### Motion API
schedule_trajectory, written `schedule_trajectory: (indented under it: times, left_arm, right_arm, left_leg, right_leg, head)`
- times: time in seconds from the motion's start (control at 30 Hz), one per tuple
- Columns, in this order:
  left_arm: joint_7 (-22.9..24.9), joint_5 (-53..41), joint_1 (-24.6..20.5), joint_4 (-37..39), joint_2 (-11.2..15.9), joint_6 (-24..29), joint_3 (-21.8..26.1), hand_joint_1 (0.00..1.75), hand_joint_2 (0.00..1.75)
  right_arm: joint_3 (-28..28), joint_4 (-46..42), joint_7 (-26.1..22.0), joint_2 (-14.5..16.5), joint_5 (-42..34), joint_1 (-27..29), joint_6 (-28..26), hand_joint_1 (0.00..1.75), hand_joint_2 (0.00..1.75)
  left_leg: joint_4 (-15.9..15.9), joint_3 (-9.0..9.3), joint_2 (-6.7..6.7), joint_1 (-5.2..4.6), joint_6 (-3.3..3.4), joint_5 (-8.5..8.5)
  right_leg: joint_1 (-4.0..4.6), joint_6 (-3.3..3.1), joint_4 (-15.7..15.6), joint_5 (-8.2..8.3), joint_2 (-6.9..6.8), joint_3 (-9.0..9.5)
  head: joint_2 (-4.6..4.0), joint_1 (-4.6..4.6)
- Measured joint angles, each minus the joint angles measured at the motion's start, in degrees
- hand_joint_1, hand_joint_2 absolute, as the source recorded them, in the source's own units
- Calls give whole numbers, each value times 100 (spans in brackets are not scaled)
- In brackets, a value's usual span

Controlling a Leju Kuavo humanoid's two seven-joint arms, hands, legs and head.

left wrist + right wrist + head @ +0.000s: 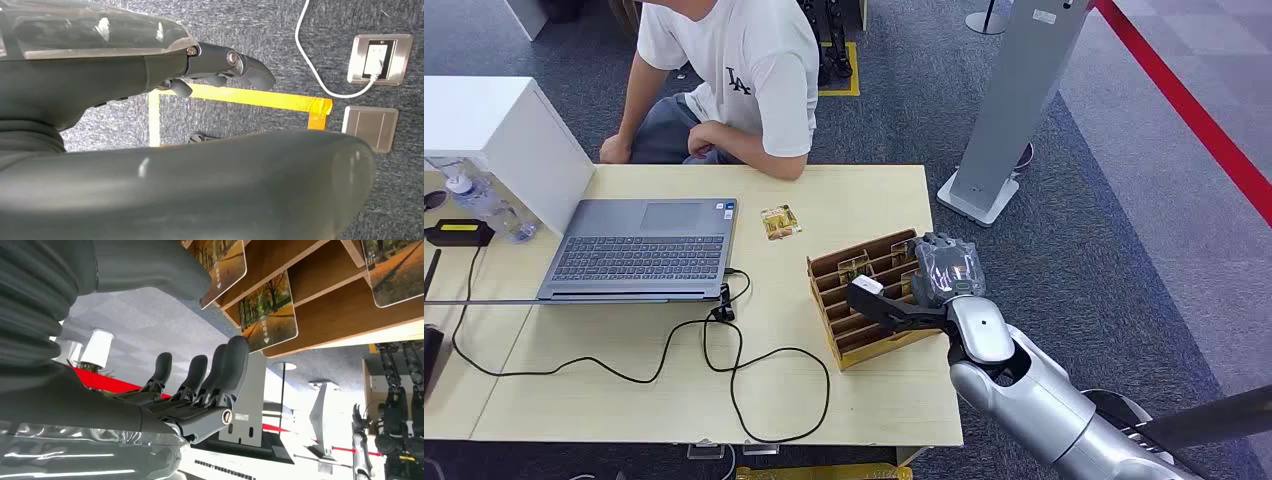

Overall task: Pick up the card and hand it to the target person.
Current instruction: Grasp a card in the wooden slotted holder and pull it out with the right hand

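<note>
A wooden slotted rack (864, 335) stands on the light table's right part, with picture cards (855, 266) upright in its slots. My right hand (936, 275) hovers at the rack's right end, thumb stretched out over the slots, holding nothing. In the right wrist view its fingers (227, 370) reach up beside an autumn-tree card (267, 312) in the rack (340, 305); contact is unclear. Another card (781, 221) lies flat on the table beyond the rack. A person in a white T-shirt (749, 70) sits at the far edge. My left hand (220, 60) hangs over the carpet, fingers loosely extended and empty.
An open laptop (644, 250) sits left of centre, its black cable (724, 360) looping across the table's front. A white box (509, 130) and a water bottle (479, 200) stand far left. A grey stand (1014, 100) rises beyond the table's right corner. Floor sockets (380, 57) lie below.
</note>
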Motion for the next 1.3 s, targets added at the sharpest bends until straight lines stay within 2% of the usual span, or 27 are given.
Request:
schedule_trajectory:
  times: [0.3, 0.43, 0.73, 1.03, 1.3]
  left_arm:
    - [0, 0, -3, 0, -2, -1, 0, 0, 0]
    - [0, 0, -5, 0, -7, -1, 0, 0, 0]
    - [0, 0, -7, 0, -11, 0, -1, 0, 0]
    - [0, 0, -9, 0, -11, 1, -2, 0, 0]
    - [0, 0, -9, 0, -11, 1, -2, 0, 0]
  right_arm:
    - [12, 108, -21, 13, -104, -9, 134, 60, 175]
    - [23, 238, -67, 37, -161, -20, 130, 65, 175]
    - [39, 455, -122, 62, -216, -45, 96, 83, 175]
    - [39, 560, -127, 77, -236, -81, 62, 125, 175]
    - [39, 560, -127, 82, -238, -83, 60, 133, 175]
  left_leg:
    - [0, 0, 0, 0, 0, 0]
    - [0, 0, 0, 0, 0, 0]
    - [0, 0, 0, 0, 0, 0]
    - [0, 1, 0, 0, 0, 0]
    - [0, 2, 0, 0, 0, 0]
  right_leg:
    - [0, 0, 0, 0, 0, 0]
    - [0, 0, 0, 0, 0, 0]
    - [0, 0, 0, 0, 0, 0]
    - [0, 0, 0, 0, 0, 0]
    - [0, 0, 0, 0, 1, 0]
  head:
    - [0, 0]
    - [0, -1]
    - [0, -1]
    - [0, -1]
    - [0, 0]
